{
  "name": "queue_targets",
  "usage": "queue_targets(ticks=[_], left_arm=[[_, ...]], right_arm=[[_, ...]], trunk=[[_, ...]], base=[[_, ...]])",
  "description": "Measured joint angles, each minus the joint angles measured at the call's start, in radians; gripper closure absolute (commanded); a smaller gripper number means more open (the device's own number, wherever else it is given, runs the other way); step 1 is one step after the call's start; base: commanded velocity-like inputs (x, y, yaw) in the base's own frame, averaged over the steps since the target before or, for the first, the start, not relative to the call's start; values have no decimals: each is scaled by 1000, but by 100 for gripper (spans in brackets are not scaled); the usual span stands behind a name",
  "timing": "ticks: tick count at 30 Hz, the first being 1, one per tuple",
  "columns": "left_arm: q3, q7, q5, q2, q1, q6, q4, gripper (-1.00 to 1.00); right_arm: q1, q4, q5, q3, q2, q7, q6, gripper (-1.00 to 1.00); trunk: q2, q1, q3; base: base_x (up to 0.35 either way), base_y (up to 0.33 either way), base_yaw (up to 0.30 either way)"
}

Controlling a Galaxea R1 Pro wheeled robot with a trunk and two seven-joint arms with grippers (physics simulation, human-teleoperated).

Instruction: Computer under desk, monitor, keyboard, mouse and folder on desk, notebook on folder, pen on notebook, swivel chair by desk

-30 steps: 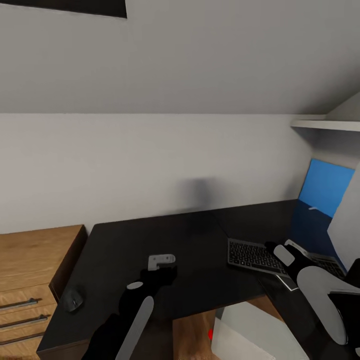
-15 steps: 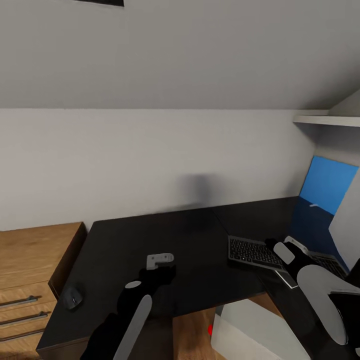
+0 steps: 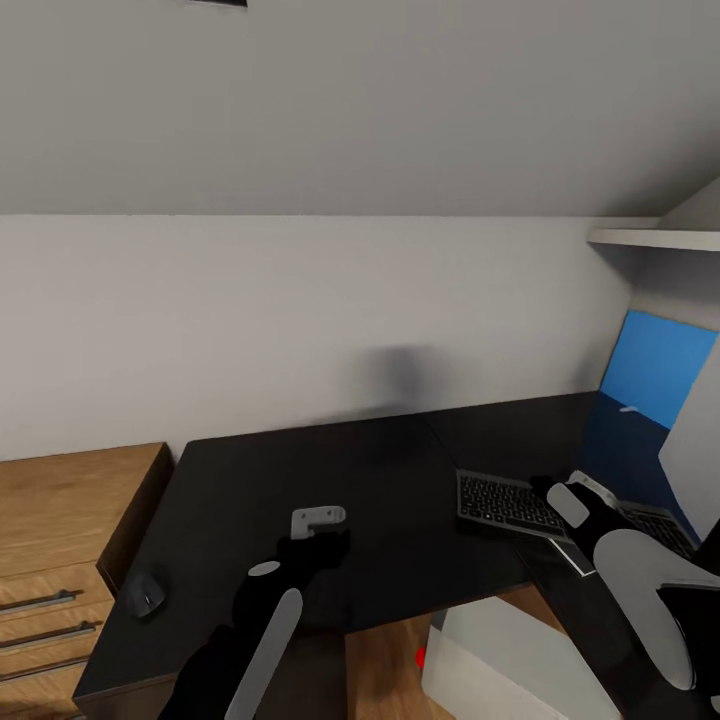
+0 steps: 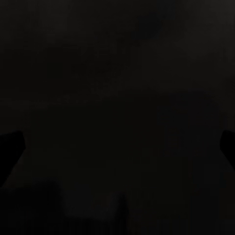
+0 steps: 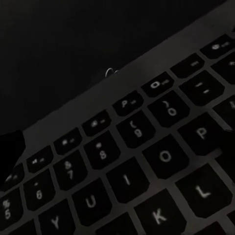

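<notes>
Right gripper (image 3: 556, 492) rests on the keyboard (image 3: 500, 506) near the desk (image 3: 380, 470) corner; its wrist camera reads the keys. Left gripper (image 3: 318, 528) hovers mid-desk, mouse (image 3: 146, 592) near the left edge. Neither grip state is discernible.

You can read key legends on the keyboard (image 5: 147, 166) in your right wrist view: 5, 6, 7, 8, 9, 0, Y, U, I, O, P, K, L.

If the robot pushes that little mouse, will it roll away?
Probably not: the mouse looks low and flat-bottomed, so it would likely slide. The glossy desk looks slick, and the mouse sits near its edge, so a hard push might drop it.
</notes>
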Motion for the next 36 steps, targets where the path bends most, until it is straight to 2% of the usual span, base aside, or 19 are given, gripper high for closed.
queue_targets(ticks=[9, 25, 36], left_arm=[[18, 0, 0, 0, 0, 1, -5, -100], [21, 0, 0, 0, 0, 1, -5, -100], [18, -1, 1, -1, 0, 1, -3, -100]], right_arm=[[-1, 21, 5, 5, 0, 0, -1, -100], [-1, 24, 6, 5, 0, 0, 0, -100], [-1, 23, -6, 1, -1, 2, -1, -100]], trunk=[[0, 0, 0], [0, 0, 0], [0, 0, 0]], base=[[0, 0, 220], [0, 0, 235], [0, 0, 47]])
